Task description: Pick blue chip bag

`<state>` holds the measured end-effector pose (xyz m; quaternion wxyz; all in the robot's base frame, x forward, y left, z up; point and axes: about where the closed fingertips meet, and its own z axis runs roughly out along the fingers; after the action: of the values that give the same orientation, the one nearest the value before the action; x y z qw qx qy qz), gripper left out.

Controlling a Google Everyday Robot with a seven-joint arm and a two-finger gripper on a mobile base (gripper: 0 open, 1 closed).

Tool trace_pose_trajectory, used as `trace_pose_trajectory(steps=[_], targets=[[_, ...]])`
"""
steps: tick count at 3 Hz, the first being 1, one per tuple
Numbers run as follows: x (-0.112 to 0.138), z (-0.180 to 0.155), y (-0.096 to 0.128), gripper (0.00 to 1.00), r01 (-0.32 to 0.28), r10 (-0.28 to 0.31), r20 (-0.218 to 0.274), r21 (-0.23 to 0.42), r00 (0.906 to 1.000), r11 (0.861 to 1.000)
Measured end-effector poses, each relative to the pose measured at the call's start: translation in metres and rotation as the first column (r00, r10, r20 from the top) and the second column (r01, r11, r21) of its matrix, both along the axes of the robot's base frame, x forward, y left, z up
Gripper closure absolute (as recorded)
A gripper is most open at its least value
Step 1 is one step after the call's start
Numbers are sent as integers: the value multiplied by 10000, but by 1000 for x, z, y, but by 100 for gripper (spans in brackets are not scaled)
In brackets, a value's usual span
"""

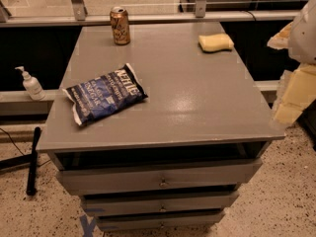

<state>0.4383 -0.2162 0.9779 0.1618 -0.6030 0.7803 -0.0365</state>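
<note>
The blue chip bag lies flat on the left front part of the grey cabinet top. It is dark navy foil with white "KETTLE" lettering and white sealed ends, and it is turned at an angle. My gripper shows as a blurred white and cream shape at the right edge of the view, beside the cabinet's right side. It is far to the right of the bag and apart from it. Nothing is seen in it.
A gold drink can stands upright at the back left of the top. A yellow sponge lies at the back right. Drawers sit below the top. A pump bottle stands on a ledge to the left. A railing runs behind.
</note>
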Motion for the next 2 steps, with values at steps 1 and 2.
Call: trace_pose_trajectory(steps=[1,2], targets=[[0,0,0,0,0,0,2,0,10000,10000],[12,-15,18,0,-326,316,188,589,9993,9977]])
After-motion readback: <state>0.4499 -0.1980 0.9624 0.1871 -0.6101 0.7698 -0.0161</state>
